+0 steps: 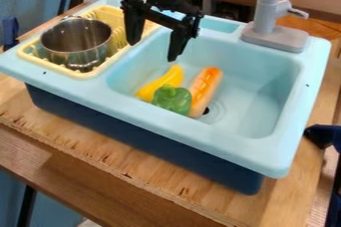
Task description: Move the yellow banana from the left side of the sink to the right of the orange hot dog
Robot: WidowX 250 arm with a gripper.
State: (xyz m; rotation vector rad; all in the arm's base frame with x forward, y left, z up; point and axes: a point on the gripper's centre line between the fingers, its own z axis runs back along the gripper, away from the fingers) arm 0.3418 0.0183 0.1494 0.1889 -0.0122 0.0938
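Curved, smooth yellow banana (170, 77), in pale-blue plastic sink (193, 134).
Black two-finger hand (152, 52): fingers wide apart, empty, above.

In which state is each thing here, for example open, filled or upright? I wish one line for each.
Gripper: open, above the sink
Sink: holding three foods
Banana: unpeeled
Green pepper: whole
Hot dog: in its bun
Pot: upright, uncovered
Yellow rack: holding the pot
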